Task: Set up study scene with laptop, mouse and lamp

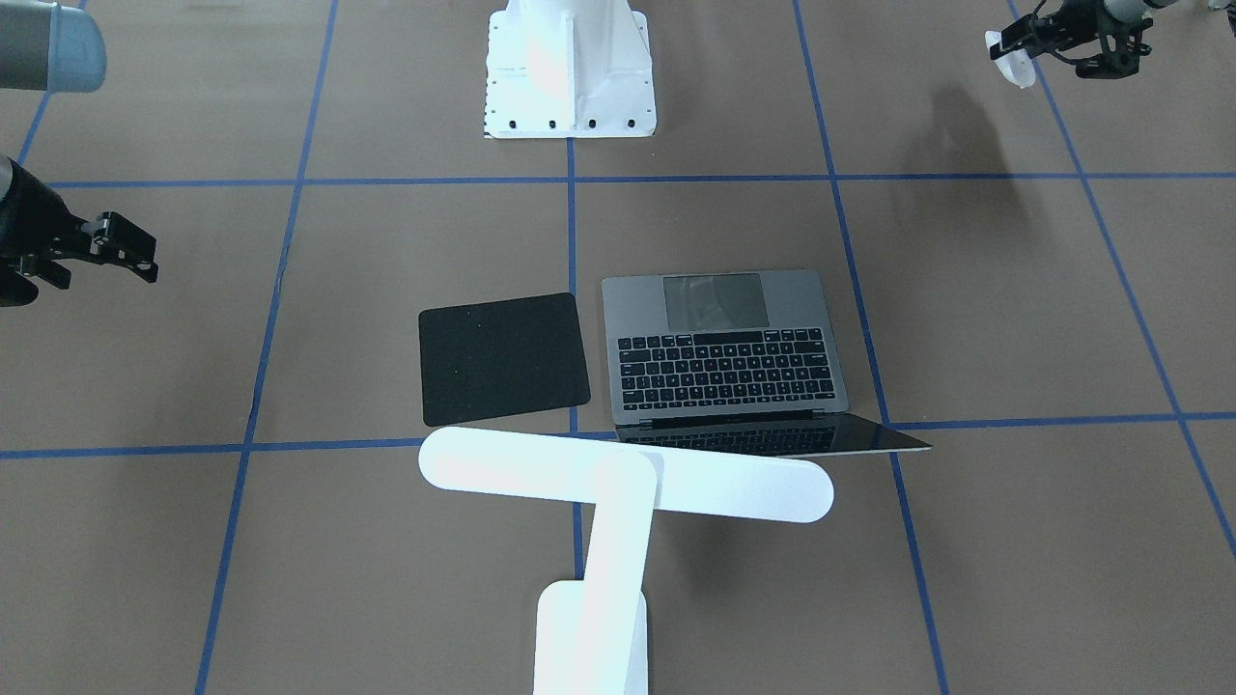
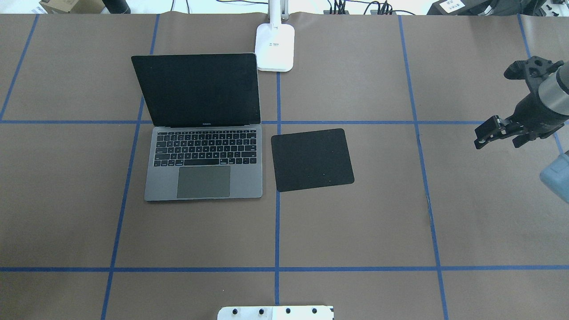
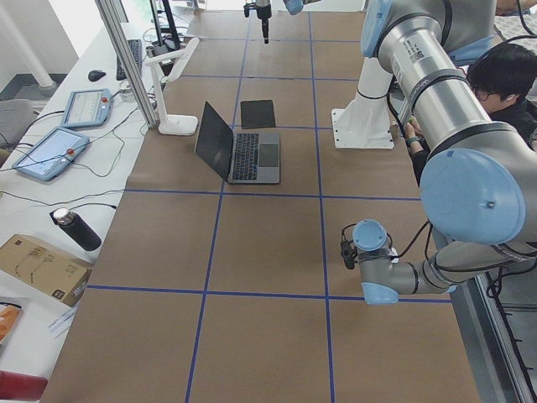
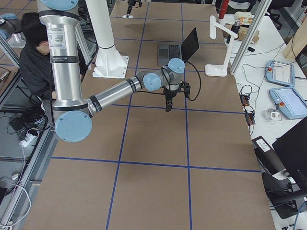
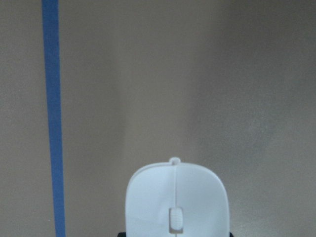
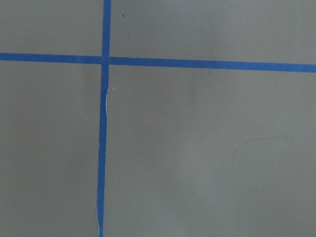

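Note:
The grey laptop (image 1: 724,347) stands open at mid table, also in the overhead view (image 2: 204,164). The white lamp (image 1: 628,483) stands behind it, its base (image 2: 275,44) at the far edge and its bar head over the screen's top. My left gripper (image 1: 1019,43) is shut on the white mouse (image 1: 1011,60) and holds it above the table at my far left. The mouse fills the bottom of the left wrist view (image 5: 177,197). My right gripper (image 2: 488,132) is open and empty, hovering to the right of the pad.
A flat black square pad (image 2: 311,160) lies just right of the laptop. The white bolted pedestal (image 1: 570,77) is at my base. Blue tape lines cross the brown table. Tablets, cables and a bottle (image 3: 75,228) lie beyond the far edge.

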You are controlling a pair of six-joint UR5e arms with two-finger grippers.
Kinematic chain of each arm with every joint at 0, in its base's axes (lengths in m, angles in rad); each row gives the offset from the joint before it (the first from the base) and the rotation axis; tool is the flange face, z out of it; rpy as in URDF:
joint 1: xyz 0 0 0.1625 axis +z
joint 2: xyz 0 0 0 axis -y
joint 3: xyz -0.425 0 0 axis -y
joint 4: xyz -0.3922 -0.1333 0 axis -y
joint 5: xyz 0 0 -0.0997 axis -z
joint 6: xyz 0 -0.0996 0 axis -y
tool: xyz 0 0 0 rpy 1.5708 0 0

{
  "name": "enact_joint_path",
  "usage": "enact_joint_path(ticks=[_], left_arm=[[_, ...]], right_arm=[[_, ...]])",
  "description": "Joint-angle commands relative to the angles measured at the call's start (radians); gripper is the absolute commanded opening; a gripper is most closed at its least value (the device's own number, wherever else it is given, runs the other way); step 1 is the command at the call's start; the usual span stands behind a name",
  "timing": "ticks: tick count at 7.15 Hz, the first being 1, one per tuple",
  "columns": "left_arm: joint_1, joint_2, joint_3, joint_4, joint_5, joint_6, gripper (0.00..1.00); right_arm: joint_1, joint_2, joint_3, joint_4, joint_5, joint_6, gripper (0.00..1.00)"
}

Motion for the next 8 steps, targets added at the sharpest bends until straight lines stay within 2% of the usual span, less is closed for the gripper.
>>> enact_joint_path(ticks=[1, 3, 5, 6, 8], left_arm=[[-0.089, -0.070, 0.000, 0.005, -0.009, 0.005, 0.54], [-0.181, -0.120, -0.002, 0.009, -0.068, 0.003, 0.53], [-0.321, -0.171, -0.006, 0.014, -0.200, -0.006, 0.53], [-0.408, -0.208, -0.012, 0.052, -0.283, -0.007, 0.53], [-0.687, -0.324, -0.026, 0.150, -0.496, -0.007, 0.53]], right_arm=[[-0.009, 0.001, -0.013, 0.002, 0.000, -0.001, 0.99], [-0.017, 0.001, -0.016, 0.002, 0.000, 0.000, 0.99], [-0.019, 0.001, -0.017, 0.002, 0.000, 0.000, 0.99], [-0.023, 0.001, -0.017, 0.002, 0.000, 0.000, 0.99], [-0.025, 0.001, -0.017, 0.002, 0.000, 0.000, 0.99]])
